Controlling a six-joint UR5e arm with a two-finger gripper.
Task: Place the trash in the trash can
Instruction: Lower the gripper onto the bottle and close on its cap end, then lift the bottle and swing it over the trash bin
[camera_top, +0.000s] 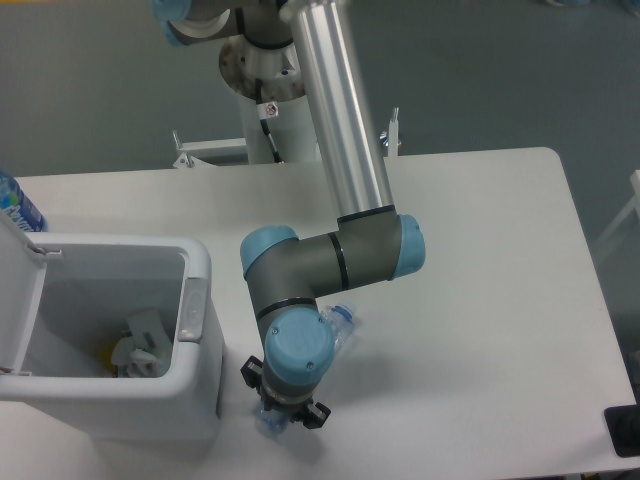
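Observation:
The trash can (200, 330) is a white bin at the front left, its lid (20, 300) swung open to the left. A crumpled white wrapper (140, 345) lies inside it. The flattened clear bluish bottle (343, 322) lies on the table just right of the can. Its middle is hidden under my wrist and its other end shows at the front (267, 423). My gripper (285, 405) points straight down over the bottle. Black finger parts show on either side of the bottle, but the wrist hides the fingertips.
An upright bottle with a blue label (15, 205) stands at the left edge behind the can. The arm's base column (270, 110) stands at the back of the white table (480, 280). A dark object (625, 430) sits at the front right corner.

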